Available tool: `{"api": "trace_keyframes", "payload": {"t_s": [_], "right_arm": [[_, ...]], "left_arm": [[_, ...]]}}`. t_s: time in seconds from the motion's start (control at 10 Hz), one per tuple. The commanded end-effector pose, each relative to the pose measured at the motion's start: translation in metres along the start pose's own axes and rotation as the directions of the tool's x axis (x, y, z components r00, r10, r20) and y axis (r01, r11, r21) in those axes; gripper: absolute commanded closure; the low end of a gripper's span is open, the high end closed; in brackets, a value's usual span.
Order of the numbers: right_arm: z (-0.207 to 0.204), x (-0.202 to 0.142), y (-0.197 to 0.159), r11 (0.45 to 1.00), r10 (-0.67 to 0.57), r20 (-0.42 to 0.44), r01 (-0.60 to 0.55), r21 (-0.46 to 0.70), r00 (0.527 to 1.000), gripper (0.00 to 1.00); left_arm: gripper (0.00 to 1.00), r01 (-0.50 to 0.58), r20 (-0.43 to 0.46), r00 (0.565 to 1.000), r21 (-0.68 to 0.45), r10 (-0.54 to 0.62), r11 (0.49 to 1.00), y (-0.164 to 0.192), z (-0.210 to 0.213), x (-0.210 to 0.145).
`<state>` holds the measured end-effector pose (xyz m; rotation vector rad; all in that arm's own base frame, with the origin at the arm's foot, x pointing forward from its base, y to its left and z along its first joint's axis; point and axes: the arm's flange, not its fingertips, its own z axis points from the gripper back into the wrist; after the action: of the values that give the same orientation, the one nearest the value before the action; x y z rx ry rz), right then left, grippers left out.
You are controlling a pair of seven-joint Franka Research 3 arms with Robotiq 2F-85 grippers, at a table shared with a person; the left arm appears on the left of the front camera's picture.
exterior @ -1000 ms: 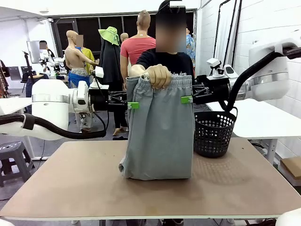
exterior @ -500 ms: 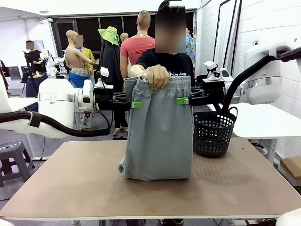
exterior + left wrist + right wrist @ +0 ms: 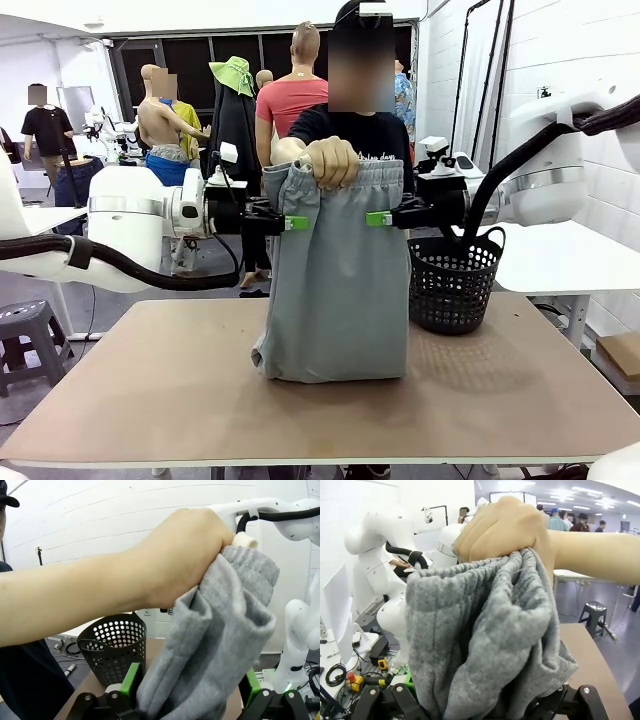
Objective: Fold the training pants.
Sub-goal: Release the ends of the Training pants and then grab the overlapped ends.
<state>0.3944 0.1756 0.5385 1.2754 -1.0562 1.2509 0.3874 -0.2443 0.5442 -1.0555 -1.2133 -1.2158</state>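
The left jaws stood spread wide, their green pads (image 3: 131, 677) on either side of the hanging cloth, one pad (image 3: 296, 223) at the left edge of the training pants (image 3: 340, 290) just under the waistband. The right jaws were equally spread, with the grey fabric (image 3: 485, 640) bunched between their fingers and a pad (image 3: 377, 218) over the right edge. Neither pair had closed on the cloth.

The person's hand (image 3: 335, 162) gripped the gathered waistband and held the pants upright, their lower end resting on the counter (image 3: 150, 380) beside the black mesh basket (image 3: 455, 285).

White script on the person's black shirt (image 3: 385, 140) was partly covered and too small to read.

A second before, both pads had sat farther out at the cloth's edges; both arms had since moved inward, while hand, pants and basket had stayed put.
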Motion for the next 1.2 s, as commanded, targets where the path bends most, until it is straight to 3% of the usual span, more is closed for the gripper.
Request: {"api": "trace_keyframes", "payload": {"t_s": [0.0, 0.4, 0.7, 1.1], "right_arm": [[-0.007, 0.006, -0.007, 1.000, -0.011, -0.006, 0.011, 0.014, 1.000, 0.00], [-0.014, 0.008, -0.014, 0.997, 0.038, -0.004, -0.038, -0.064, 0.999, 0.00], [-0.015, 0.010, -0.019, 0.995, 0.045, 0.000, -0.045, -0.093, 0.999, 0.00], [-0.012, 0.018, -0.031, 0.998, 0.043, 0.072, -0.039, -0.057, 0.996, 0.00]], "left_arm": [[0.00, -0.017, -0.017, 1.000, -0.006, 0.017, 1.000, 0.001, -0.010, 0.004], [0.00, -0.065, 0.020, 0.998, 0.053, 0.064, 0.996, -0.011, -0.016, 0.014], [0.00, -0.100, 0.043, 0.995, 0.155, 0.095, 0.983, 0.003, -0.028, 0.012], [0.00, -0.083, 0.031, 0.996, 0.099, 0.080, 0.992, 0.015, -0.039, 0.010]]}}
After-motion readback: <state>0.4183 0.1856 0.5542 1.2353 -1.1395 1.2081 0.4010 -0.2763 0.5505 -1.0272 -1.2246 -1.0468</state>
